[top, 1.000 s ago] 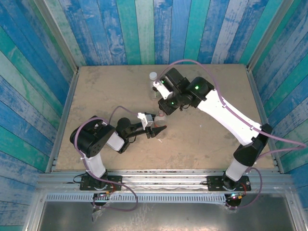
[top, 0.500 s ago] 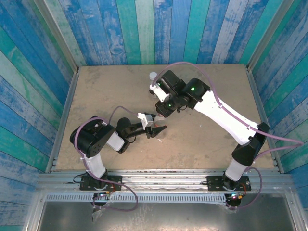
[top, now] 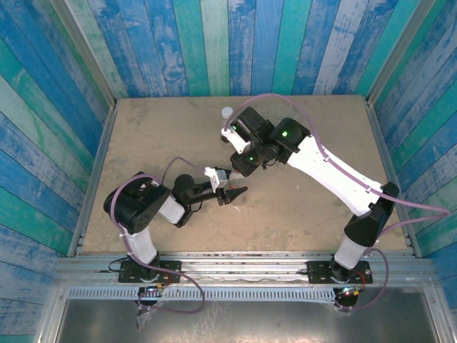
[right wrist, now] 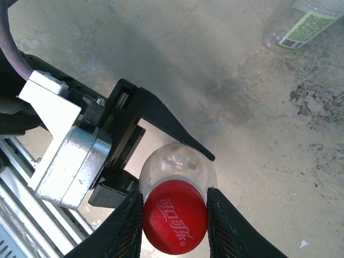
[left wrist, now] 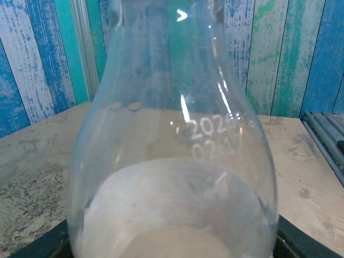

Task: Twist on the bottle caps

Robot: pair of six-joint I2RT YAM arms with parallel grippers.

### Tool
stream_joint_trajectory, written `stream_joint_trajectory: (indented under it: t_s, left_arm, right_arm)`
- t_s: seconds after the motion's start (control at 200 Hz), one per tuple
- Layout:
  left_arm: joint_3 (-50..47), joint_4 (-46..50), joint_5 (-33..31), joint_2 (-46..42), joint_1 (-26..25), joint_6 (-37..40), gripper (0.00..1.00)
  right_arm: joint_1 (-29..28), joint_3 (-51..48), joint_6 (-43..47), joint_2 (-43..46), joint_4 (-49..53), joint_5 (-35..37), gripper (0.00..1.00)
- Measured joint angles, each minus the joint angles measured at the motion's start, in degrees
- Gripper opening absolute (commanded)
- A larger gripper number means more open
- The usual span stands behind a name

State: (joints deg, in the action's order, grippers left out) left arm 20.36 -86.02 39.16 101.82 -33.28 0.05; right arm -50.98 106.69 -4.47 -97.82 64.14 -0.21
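Observation:
A clear bottle (right wrist: 177, 164) stands upright with my left gripper (top: 234, 193) shut on its body; its black fingers (right wrist: 161, 121) reach around it from the left. In the left wrist view this bottle (left wrist: 177, 134) looms close, glassy and empty. The red cap (right wrist: 174, 216) sits on its neck, and my right gripper (right wrist: 174, 217) is shut on the cap from above, one finger on each side. In the top view the right gripper (top: 241, 166) covers the bottle's top. The other bottle, with a green-white label (right wrist: 298, 24), stands farther back under a white cap (top: 227, 113).
A tiny white scrap (right wrist: 304, 244) lies on the beige tabletop (top: 157, 136) just near of the held bottle. Blue and green plank walls (top: 214, 43) close in the table on three sides. The right arm (top: 328, 168) stretches diagonally across the right half.
The right wrist has shifted slightly left and turned over the bottle, now hiding its top in the top view. The left arm has stayed still.

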Motion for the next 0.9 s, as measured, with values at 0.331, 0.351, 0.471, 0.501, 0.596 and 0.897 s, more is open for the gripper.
stream_joint_trajectory:
  t_s: [0.331,0.351,0.471,0.501,0.596,0.897]
  left_arm:
    - [0.26,0.35,0.46,0.00,0.00,0.17,0.62]
    - [0.28,0.37,0.46,0.00,0.00,0.17,0.62]
    - [0.37,0.52,0.55,0.00,0.00,0.17,0.62]
    - [0.39,0.55,0.57,0.00,0.00,0.17,0.62]
    - [0.42,0.59,0.63,0.00,0.00,0.15,0.62]
    - [0.44,0.66,0.63,0.00,0.00,0.15,0.62]
  right_arm:
    - [-0.26,-2.56,-0.24,1.92,-1.40,0.52,0.33]
    - [-0.26,-2.69,-0.24,2.03,-1.53,0.59,0.33]
    - [-0.50,-3.54,-0.24,2.56,-2.25,1.22,0.33]
    - [-0.61,-3.72,-0.22,2.67,-2.38,1.42,0.33]
    - [-0.74,-4.17,-0.22,2.84,-2.91,1.77,0.33]
    - [-0.76,-4.28,-0.22,2.84,-3.19,1.92,0.33]
